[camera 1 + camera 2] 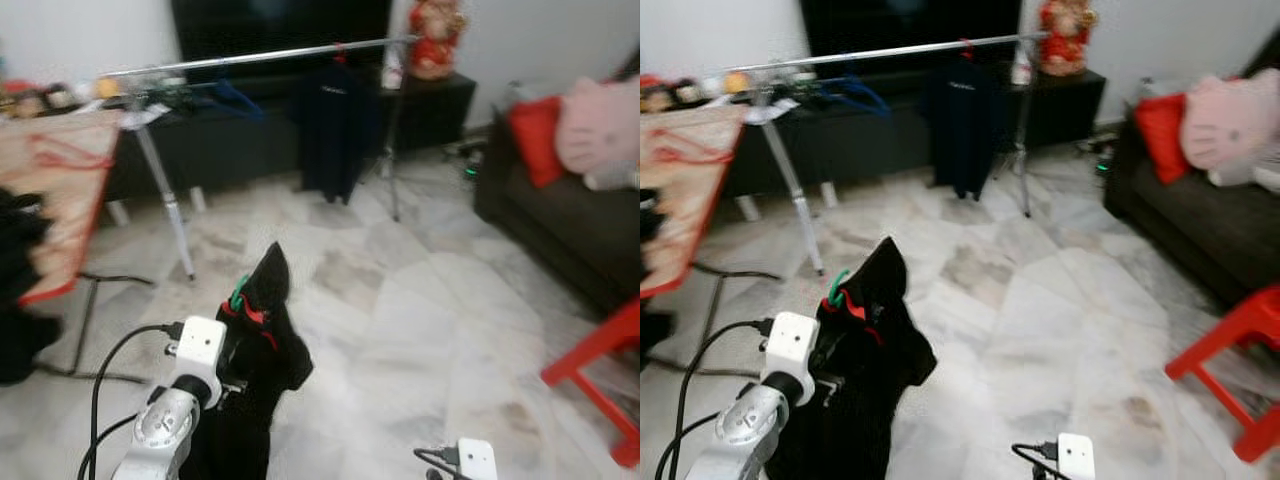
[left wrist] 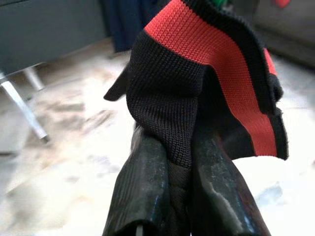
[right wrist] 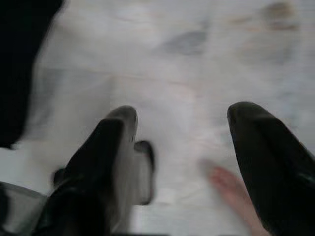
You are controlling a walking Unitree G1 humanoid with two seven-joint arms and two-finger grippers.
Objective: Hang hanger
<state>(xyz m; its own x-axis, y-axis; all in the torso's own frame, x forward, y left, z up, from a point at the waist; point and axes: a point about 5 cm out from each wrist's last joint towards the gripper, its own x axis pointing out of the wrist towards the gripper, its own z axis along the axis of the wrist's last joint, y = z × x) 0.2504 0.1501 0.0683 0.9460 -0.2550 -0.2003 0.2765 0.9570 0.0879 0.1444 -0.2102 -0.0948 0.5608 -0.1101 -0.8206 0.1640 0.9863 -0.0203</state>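
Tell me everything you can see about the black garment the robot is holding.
The black garment is knitted, with a red band along one edge and a bit of green hanger showing at its top. It hangs limp, one corner peaking upward, clamped between the jaws of the left gripper, held above the marble floor, well short of the clothes rail.

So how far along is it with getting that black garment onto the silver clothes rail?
Picked up: the left gripper is shut on the black garment with a red band, a green hanger hook showing at its top. Left: the silver clothes rail stands across the marble floor, where a dark garment hangs. The right gripper is open.
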